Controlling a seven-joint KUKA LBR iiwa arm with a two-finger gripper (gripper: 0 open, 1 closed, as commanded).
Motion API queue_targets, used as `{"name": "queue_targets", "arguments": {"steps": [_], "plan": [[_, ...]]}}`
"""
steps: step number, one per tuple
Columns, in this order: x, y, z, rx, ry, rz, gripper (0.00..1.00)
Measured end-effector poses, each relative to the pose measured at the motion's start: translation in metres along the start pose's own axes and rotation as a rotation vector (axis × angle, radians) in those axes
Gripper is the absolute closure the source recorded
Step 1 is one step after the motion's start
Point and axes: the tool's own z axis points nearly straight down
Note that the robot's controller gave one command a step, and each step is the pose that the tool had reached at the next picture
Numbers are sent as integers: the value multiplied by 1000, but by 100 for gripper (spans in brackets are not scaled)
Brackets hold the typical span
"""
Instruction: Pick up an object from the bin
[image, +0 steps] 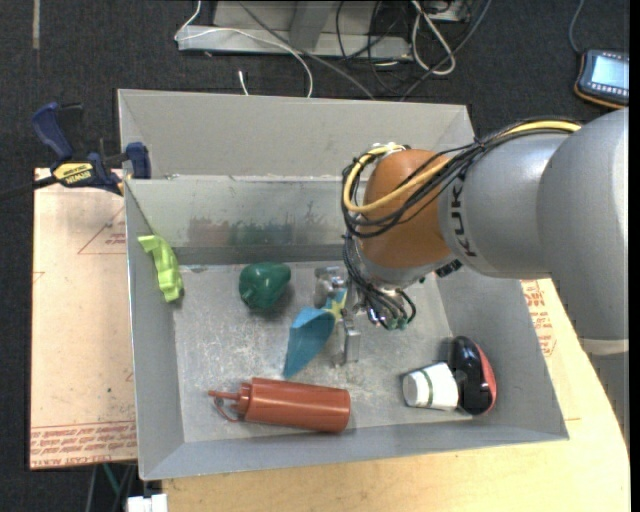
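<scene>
My gripper (337, 318) hangs low in the middle of the bin, under the orange wrist cover. A light blue scoop-shaped piece (304, 342) lies right at its fingers, its upper end between or against them and its pointed end toward the bin's front. A dark green rounded lump (264, 286) sits just left of the gripper. A brown-red squeeze bottle (290, 404) lies on its side near the front wall.
A lime green curved piece leans on the left wall (163, 266). At the front right lie a white cup-like thing (431, 387) and a black and red object (474, 374) side by side. The arm covers the bin's back right.
</scene>
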Motion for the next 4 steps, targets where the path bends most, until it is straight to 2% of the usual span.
{"name": "queue_targets", "arguments": {"steps": [1,2,3,4], "plan": [[-2,-5,-3,-3,-11,103,0],[-2,33,-3,-3,-8,-55,0],[-2,29,-3,-4,-11,0,0],[-4,33,-5,-4,-10,-48,100]]}}
